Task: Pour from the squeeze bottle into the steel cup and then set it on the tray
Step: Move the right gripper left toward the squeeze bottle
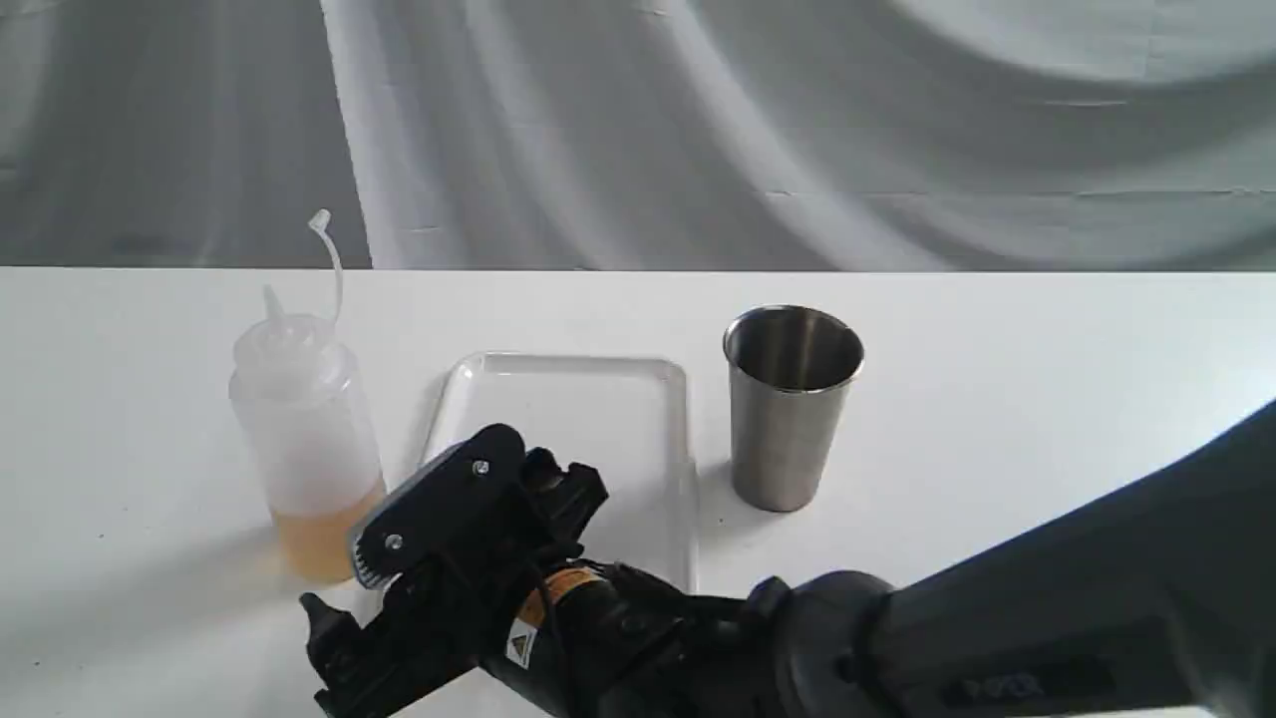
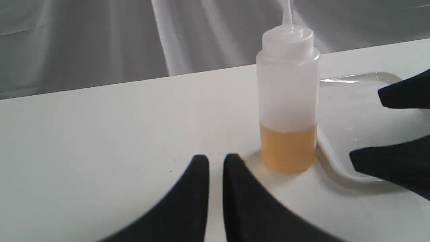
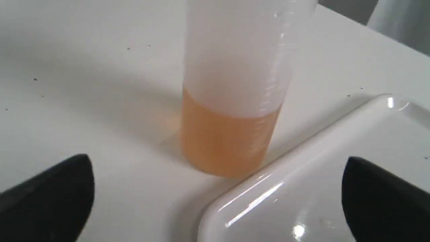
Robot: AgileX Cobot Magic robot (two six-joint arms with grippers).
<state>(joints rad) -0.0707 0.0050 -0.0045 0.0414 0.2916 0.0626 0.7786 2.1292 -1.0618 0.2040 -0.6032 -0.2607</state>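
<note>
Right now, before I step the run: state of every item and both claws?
squeeze bottle: upright on the table, nozzle uncapped, amber liquid in the lower part, ungripped.
steel cup: upright, no liquid visible inside.
tray: flat on the table beside the bottle, bottle not on it.
left claw: nearly shut, holding nothing.
right claw: open, fingers aimed at the bottle but still short of it, not touching it.
</note>
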